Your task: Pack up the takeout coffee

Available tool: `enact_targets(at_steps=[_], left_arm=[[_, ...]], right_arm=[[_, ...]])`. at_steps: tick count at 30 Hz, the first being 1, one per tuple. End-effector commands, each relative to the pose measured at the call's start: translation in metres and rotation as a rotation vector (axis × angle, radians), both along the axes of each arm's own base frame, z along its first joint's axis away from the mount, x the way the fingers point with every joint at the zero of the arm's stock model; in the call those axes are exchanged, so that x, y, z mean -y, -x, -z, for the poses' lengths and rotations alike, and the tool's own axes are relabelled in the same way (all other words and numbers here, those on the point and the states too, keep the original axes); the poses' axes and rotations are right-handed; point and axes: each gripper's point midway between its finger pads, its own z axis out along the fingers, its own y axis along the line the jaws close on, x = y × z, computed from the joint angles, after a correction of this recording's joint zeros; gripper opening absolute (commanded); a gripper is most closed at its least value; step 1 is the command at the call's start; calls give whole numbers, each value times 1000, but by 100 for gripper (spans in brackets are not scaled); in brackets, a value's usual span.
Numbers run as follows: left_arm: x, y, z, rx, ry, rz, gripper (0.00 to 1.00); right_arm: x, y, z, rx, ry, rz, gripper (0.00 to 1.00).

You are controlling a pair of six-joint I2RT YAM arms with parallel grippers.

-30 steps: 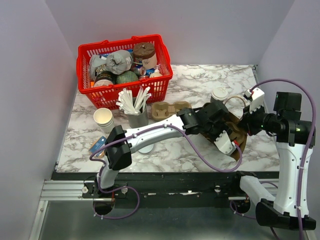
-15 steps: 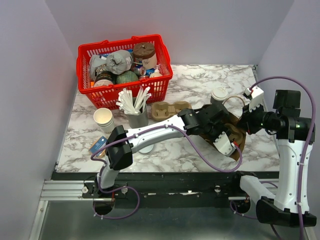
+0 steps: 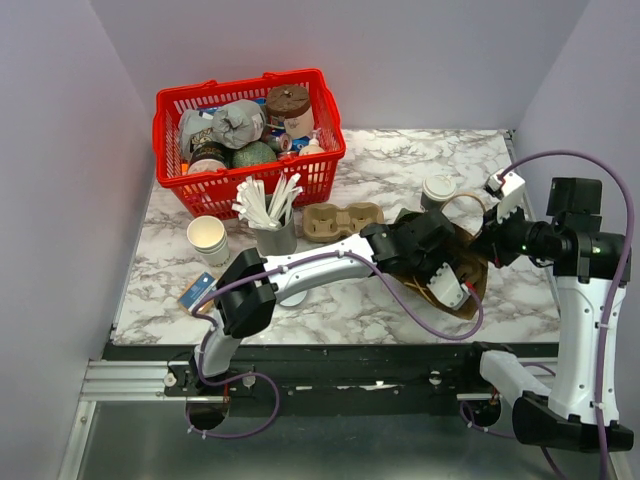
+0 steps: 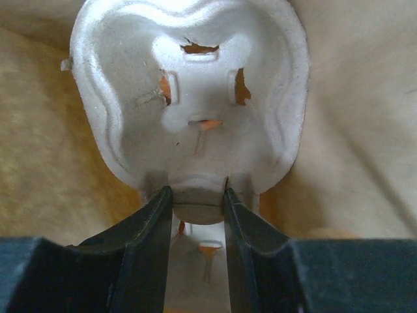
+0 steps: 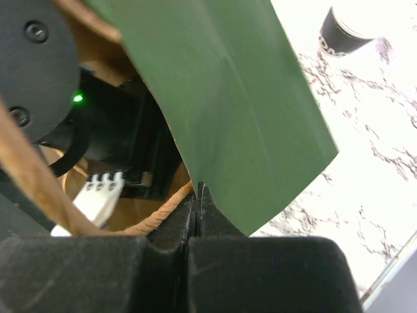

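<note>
Takeout coffee (image 3: 438, 190) upright, lid up (L gripper (image 4: 199, 199) pinching carrier (image 4: 195, 78), R gripper (image 5: 197, 195) clamped on bag (image 4: 352, 130)).

A red basket (image 3: 200, 192) crammed with tubs and packets sits at the far left of the marble table (image 3: 400, 160). Just in front of it a grey cup (image 3: 277, 238) bristles with white stirrers (image 3: 268, 203). A cup stack (image 3: 207, 238) stands to its left and a brown carrier (image 3: 340, 220) to its right. A blue packet (image 3: 196, 292) lies near the front edge. Over on the right a brown bag (image 3: 472, 272) gapes open, with a pale pulp tray (image 4: 195, 91) inside it.
</note>
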Motion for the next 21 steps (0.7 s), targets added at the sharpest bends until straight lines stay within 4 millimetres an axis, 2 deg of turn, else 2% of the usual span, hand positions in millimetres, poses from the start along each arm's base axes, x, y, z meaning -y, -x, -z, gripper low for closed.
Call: enact_targets(at_steps=[1, 6, 9, 16, 20, 21], left_arm=[[13, -13, -7, 18, 76, -72, 0], [17, -17, -12, 38, 104, -80, 0], [7, -9, 5, 45, 14, -17, 0], [-12, -7, 28, -5, -61, -62, 1], [-9, -8, 28, -22, -38, -85, 12], [-9, -7, 28, -28, -35, -87, 21]], right_arm=[[-19, 42, 12, -142, -75, -72, 1], [-17, 47, 20, -169, -68, -71, 1], [-16, 45, 19, -176, -66, -60, 1], [-21, 46, 15, -172, -95, -71, 1], [-23, 46, 16, -178, -104, -72, 0], [-23, 47, 16, -179, -105, -71, 1]])
